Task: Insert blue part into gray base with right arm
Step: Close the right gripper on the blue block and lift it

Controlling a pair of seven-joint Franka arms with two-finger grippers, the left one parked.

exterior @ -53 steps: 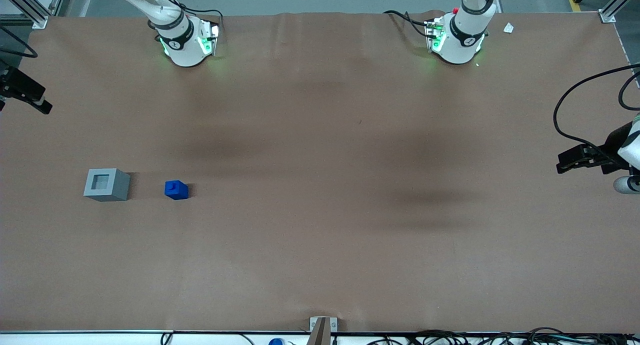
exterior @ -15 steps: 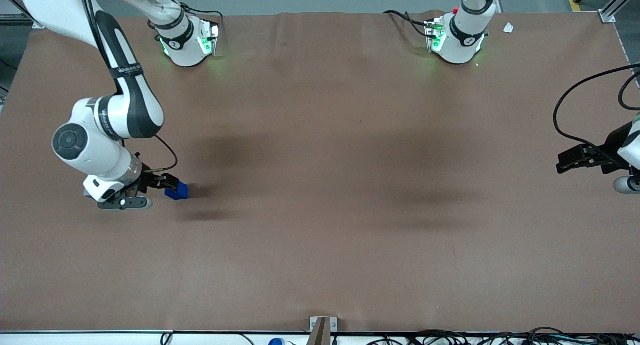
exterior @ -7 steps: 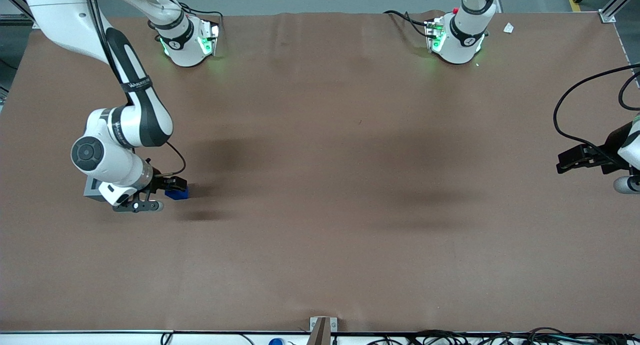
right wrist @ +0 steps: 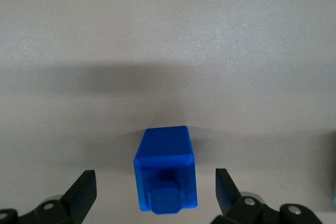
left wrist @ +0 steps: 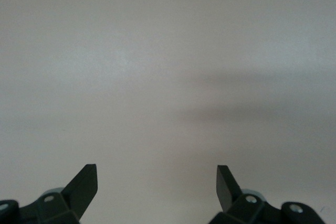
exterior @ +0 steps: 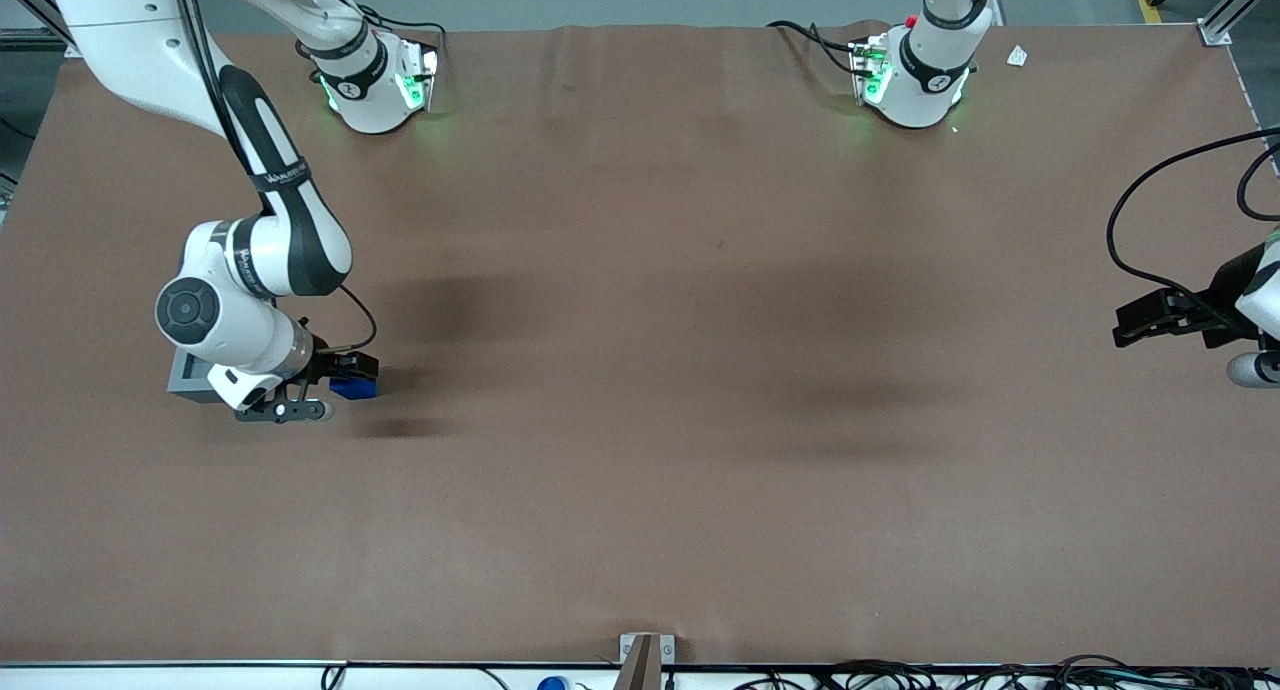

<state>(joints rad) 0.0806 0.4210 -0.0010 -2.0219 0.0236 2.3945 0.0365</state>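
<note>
While the right arm is bent down low over the working arm's end of the worktop, its gripper sits right over the blue part, so from the front you only catch a sliver of blue poking out under the black hardware. The wrist camera tells it better: the blue part lies on the worktop in the gap between the two fingers, roughly centred, with its stub end facing the camera. The fingers are spread wide, with clear space on both sides of the block, so nothing is touching it and nothing is gripped.

The gray base is just beside the blue part, a bit farther toward the working arm's end of the worktop. Most of it is covered by the arm's wrist in the front view; only one corner and part of a side show, so I can see only part of the recess in its top from here. The two parts are near each other but apart.

Count-wise: one blue part, one gray base, one working gripper with two fingers. Two white arm pedestals with green lights stand along the edge of the brown worktop farthest from the front camera.
</note>
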